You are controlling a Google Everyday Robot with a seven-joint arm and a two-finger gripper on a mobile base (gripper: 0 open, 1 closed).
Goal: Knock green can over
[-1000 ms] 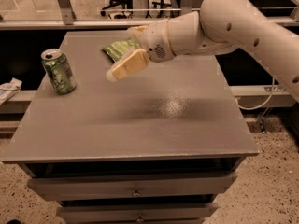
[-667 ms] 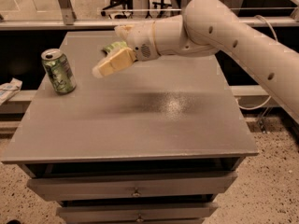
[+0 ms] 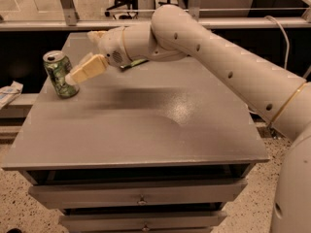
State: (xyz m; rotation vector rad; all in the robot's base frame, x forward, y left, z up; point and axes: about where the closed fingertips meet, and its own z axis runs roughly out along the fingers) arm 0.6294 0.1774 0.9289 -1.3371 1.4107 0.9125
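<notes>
The green can (image 3: 57, 74), light green with white print and a silver top, stands near the table's left edge, upright. My gripper (image 3: 78, 74) reaches in from the right at the end of the cream arm. Its tip is against the can's right side at about mid height. The arm (image 3: 218, 57) stretches across the back of the table from the right.
The grey table (image 3: 146, 130) has drawers (image 3: 141, 198) below its front edge. A sliver of a green snack bag (image 3: 130, 64) shows behind the wrist. A white object (image 3: 8, 94) lies on a lower ledge at left. A railing (image 3: 146, 23) runs behind the table.
My gripper has moved left and downward across the table, from near the snack bag to the can's right side. The can still stands upright.
</notes>
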